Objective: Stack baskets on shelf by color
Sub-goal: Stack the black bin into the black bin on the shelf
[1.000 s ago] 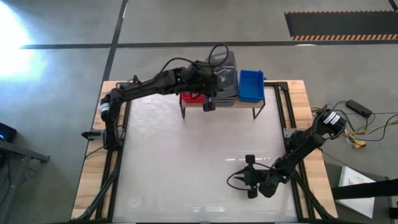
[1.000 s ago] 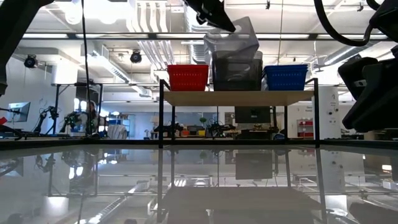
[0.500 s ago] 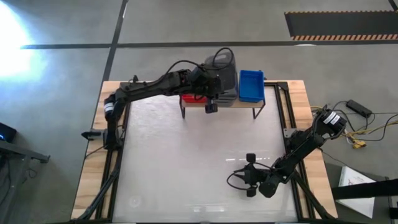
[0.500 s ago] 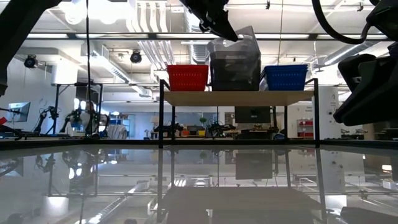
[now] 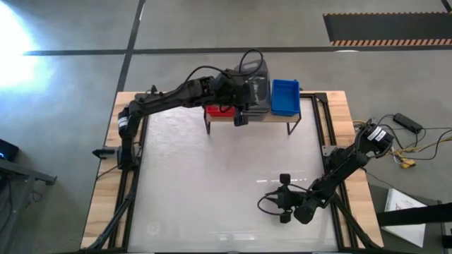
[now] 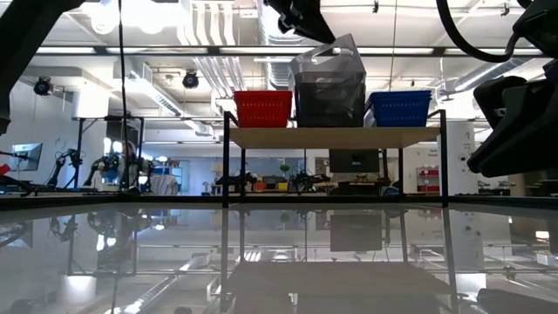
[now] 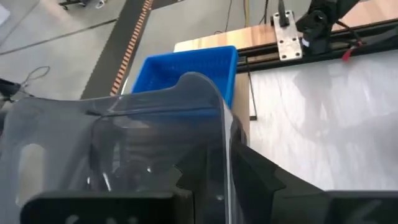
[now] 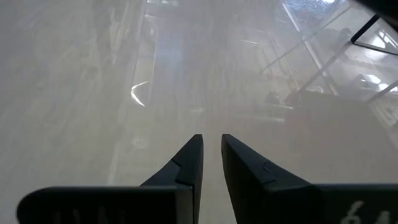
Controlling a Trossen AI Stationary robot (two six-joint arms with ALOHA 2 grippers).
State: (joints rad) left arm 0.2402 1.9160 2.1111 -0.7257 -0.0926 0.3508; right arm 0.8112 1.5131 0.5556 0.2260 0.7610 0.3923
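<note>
The shelf [image 5: 274, 118] [image 6: 336, 136] stands at the table's far edge. On it, side by side, sit a red basket [image 6: 263, 108], a stack of dark grey baskets [image 6: 330, 105] and a blue basket [image 5: 285, 97] [image 6: 401, 106] [image 7: 186, 68]. My left gripper [image 5: 247, 90] [image 6: 301, 13] [image 7: 211, 165] is slightly open around a wall of the top grey basket [image 6: 328, 59] [image 7: 124, 143], which sits slightly tilted in the stack. The left arm hides most of the red basket in the high view. My right gripper [image 5: 281, 200] [image 8: 212, 149] is slightly open and waits low over the table's near right part. My left gripper loosely straddles one side wall of the top grey basket, just below the rim [image 7: 221, 149]. One finger [image 7: 267, 180] is outside the wall; the other shows dimly through it, inside. The fingers come slanting down from the table's left. The basket's bottom rests in the grey stack, tilted.
The white tabletop [image 5: 212, 183] lies bare between the shelf and my right arm. Black rails [image 5: 131, 190] run along both wooden side edges. Cables [image 5: 417, 144] lie on the floor to the right of the table.
The top grey basket, held high and strongly tipped a second ago, has come down into the grey stack and sits flatter. My left gripper has stayed at about the same height and opened slightly.
</note>
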